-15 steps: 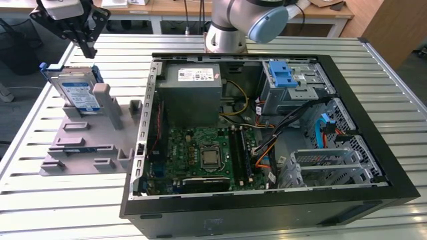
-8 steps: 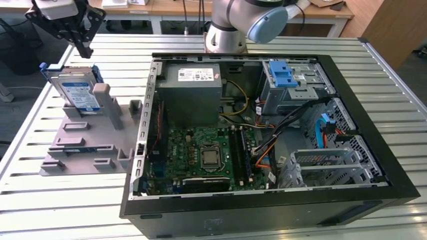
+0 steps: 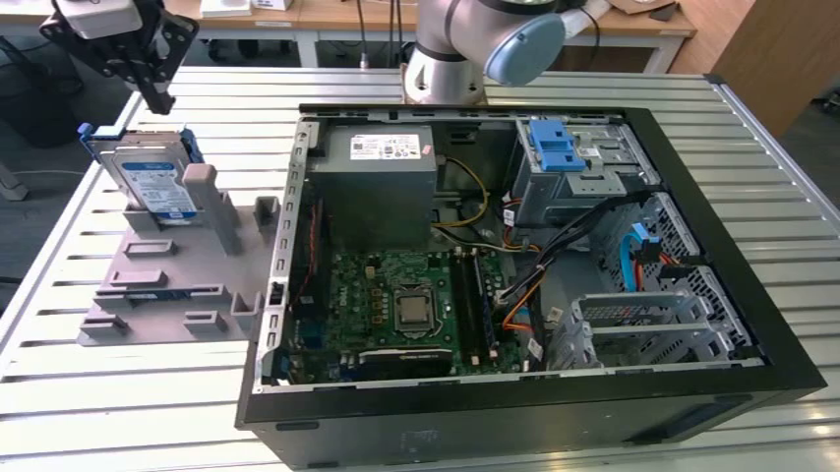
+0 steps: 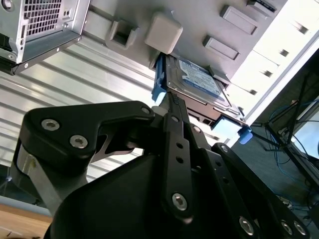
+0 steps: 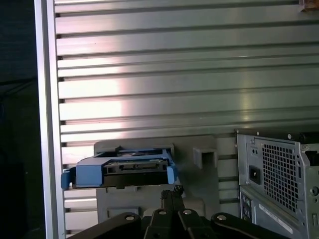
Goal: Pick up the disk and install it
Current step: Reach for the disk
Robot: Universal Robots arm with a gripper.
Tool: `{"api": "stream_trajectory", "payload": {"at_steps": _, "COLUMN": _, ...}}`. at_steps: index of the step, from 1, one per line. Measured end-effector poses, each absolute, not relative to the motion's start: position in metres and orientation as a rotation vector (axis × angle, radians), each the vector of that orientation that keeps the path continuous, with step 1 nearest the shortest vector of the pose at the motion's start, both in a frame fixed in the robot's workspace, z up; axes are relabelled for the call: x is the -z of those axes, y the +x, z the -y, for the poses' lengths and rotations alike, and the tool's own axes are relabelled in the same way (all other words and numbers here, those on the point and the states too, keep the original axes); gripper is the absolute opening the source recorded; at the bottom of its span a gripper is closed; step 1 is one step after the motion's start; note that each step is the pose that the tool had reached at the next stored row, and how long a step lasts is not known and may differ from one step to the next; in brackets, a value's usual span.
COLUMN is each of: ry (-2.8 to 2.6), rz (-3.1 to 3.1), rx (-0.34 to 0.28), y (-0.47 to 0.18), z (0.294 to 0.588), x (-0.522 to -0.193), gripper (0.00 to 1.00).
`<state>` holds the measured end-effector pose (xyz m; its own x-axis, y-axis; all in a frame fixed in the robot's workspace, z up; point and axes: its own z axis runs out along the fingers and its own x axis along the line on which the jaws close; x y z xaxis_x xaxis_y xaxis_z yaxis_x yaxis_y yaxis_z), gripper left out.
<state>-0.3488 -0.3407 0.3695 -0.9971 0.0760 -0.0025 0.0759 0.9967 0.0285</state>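
Holding the gripper (image 3: pixel 160 101) clenched on nothing, fingertips pressed together, above the far left corner of the slatted metal worktop (image 3: pixel 132 393) at the exterior view's left. Hovering just over the disk (image 3: pixel 155 182) and apart from it.

Showing the disk standing on edge at the far end of the grey holder block (image 3: pixel 157 285), framed by its blue bracket, with the white-and-blue label facing the near side.

Looking past the closed gripper (image 4: pixel 172 102) in the second wrist view onto the labelled face of the disk (image 4: pixel 197 82), and in the first wrist view past the gripper (image 5: pixel 172 190) onto the blue-framed edge of the disk (image 5: pixel 124 172) seated in the holder block (image 5: pixel 199 154).

Lying open just beside the holder block, toward the exterior view's right: a black computer case (image 3: pixel 525 413), showing a grey power supply (image 3: pixel 381 172) at its far side, a green motherboard (image 3: pixel 407 295) nearer, and a grey metal drive cage (image 3: pixel 577 162) with a blue latch at its far right.
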Motion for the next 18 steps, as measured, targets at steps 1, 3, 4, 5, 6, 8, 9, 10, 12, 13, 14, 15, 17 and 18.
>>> {"api": "stream_trajectory", "payload": {"at_steps": 1, "ry": 0.119, "rz": -3.135, "rx": -0.045, "y": -0.350, "z": 0.340, "x": -0.369, "gripper": 0.11}}
{"api": "stream_trajectory", "payload": {"at_steps": 3, "ry": 0.119, "rz": -3.136, "rx": -0.045, "y": -0.353, "z": 0.339, "x": -0.369, "gripper": 0.11}}
{"api": "stream_trajectory", "payload": {"at_steps": 4, "ry": 0.119, "rz": -3.136, "rx": -0.045, "y": -0.354, "z": 0.339, "x": -0.369, "gripper": 0.11}}
{"api": "stream_trajectory", "payload": {"at_steps": 5, "ry": 0.119, "rz": -3.136, "rx": -0.045, "y": -0.355, "z": 0.338, "x": -0.369, "gripper": 0.11}}
{"api": "stream_trajectory", "payload": {"at_steps": 6, "ry": 0.119, "rz": -3.136, "rx": -0.045, "y": -0.356, "z": 0.338, "x": -0.368, "gripper": 0.11}}
{"api": "stream_trajectory", "payload": {"at_steps": 8, "ry": 0.119, "rz": -3.136, "rx": -0.045, "y": -0.359, "z": 0.337, "x": -0.368, "gripper": 0.11}}
{"api": "stream_trajectory", "payload": {"at_steps": 9, "ry": 0.119, "rz": -3.136, "rx": -0.045, "y": -0.361, "z": 0.337, "x": -0.367, "gripper": 0.11}}
{"api": "stream_trajectory", "payload": {"at_steps": 10, "ry": 0.119, "rz": -3.136, "rx": -0.044, "y": -0.362, "z": 0.336, "x": -0.367, "gripper": 0.11}}
{"api": "stream_trajectory", "payload": {"at_steps": 12, "ry": 0.119, "rz": -3.136, "rx": -0.045, "y": -0.364, "z": 0.336, "x": -0.366, "gripper": 0.11}}
{"api": "stream_trajectory", "payload": {"at_steps": 13, "ry": 0.119, "rz": -3.136, "rx": -0.045, "y": -0.364, "z": 0.336, "x": -0.366, "gripper": 0.11}}
{"api": "stream_trajectory", "payload": {"at_steps": 14, "ry": 0.119, "rz": -3.136, "rx": -0.045, "y": -0.364, "z": 0.336, "x": -0.366, "gripper": 0.11}}
{"api": "stream_trajectory", "payload": {"at_steps": 15, "ry": 0.119, "rz": -3.137, "rx": -0.044, "y": -0.364, "z": 0.336, "x": -0.366, "gripper": 0.11}}
{"api": "stream_trajectory", "payload": {"at_steps": 17, "ry": 0.119, "rz": -3.137, "rx": -0.044, "y": -0.364, "z": 0.336, "x": -0.366, "gripper": 0.11}}
{"api": "stream_trajectory", "payload": {"at_steps": 18, "ry": 0.119, "rz": -3.137, "rx": -0.044, "y": -0.364, "z": 0.336, "x": -0.366, "gripper": 0.11}}
